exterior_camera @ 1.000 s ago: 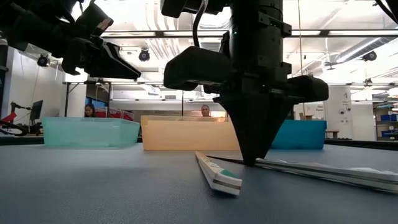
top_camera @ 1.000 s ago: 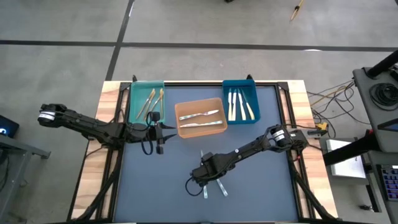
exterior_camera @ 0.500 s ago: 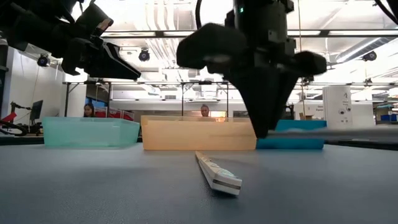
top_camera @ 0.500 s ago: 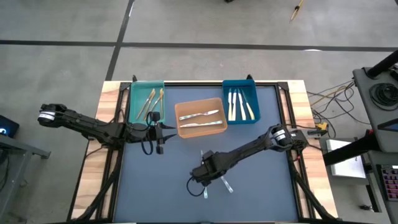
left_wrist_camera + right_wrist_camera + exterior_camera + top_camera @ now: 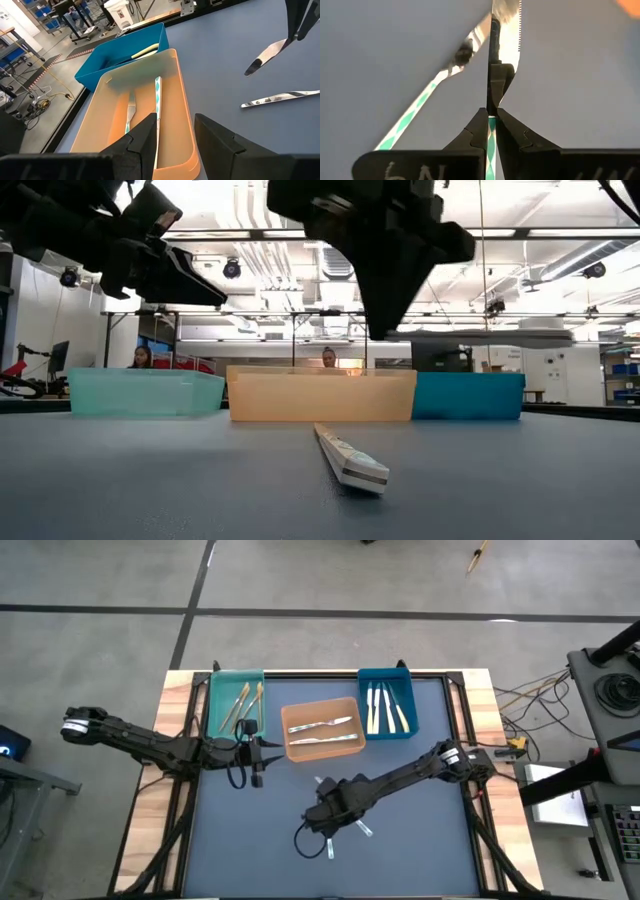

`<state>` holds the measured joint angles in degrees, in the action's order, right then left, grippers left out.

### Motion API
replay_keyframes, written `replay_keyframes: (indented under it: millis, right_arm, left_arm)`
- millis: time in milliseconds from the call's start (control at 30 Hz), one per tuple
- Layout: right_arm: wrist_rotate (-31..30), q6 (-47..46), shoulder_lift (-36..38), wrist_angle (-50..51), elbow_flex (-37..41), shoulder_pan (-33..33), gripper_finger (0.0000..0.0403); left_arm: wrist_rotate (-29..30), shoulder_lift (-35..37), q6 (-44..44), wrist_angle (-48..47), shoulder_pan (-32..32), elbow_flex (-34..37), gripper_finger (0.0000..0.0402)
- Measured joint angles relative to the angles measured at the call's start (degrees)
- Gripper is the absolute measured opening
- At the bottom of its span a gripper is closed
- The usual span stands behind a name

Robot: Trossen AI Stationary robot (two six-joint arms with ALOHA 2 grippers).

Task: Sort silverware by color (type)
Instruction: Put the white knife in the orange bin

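Knife [image 5: 507, 30], serrated, teal-patterned handle: pinched at the handle by right tool [image 5: 491, 120], lifted above worktop [image 5: 420, 850]. Stiff, light, probably slippery; grip at handle's blade end. Left tool [image 5: 172, 135] spread, empty, beside orange bin [image 5: 182, 115].

The right gripper [image 5: 491, 122] hangs raised, its fingers pinched tight on a knife [image 5: 506, 30] protruding forward of the tips; the left gripper [image 5: 172, 137] waits, fingers parted

Bins: teal [image 5: 235, 703], orange [image 5: 322, 728], blue [image 5: 387, 705]. Bench [image 5: 420, 840]: dark slate-blue. Held knife [image 5: 491, 142]: silver blade, handle apparently green-and-white patterned.
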<state>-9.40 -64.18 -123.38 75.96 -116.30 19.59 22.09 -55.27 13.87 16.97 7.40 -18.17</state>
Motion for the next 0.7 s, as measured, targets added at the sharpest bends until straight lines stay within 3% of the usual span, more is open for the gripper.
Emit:
replay_keyframes:
  millis: [400, 700]
  right_arm:
    - [-8.99, 7.11, 2.74, 0.05, -1.46, 0.01, 0.0013]
    - [-15.04, 21.07, 7.16, -1.77, -1.46, -3.68, 0.0013]
  left_arm:
    - [0.00, 0.63, -0.01, 0.13, 0.01, 0.00, 0.0114]
    - [0.00, 6.77, 2.01, 0.39, 0.01, 0.00, 0.0114]
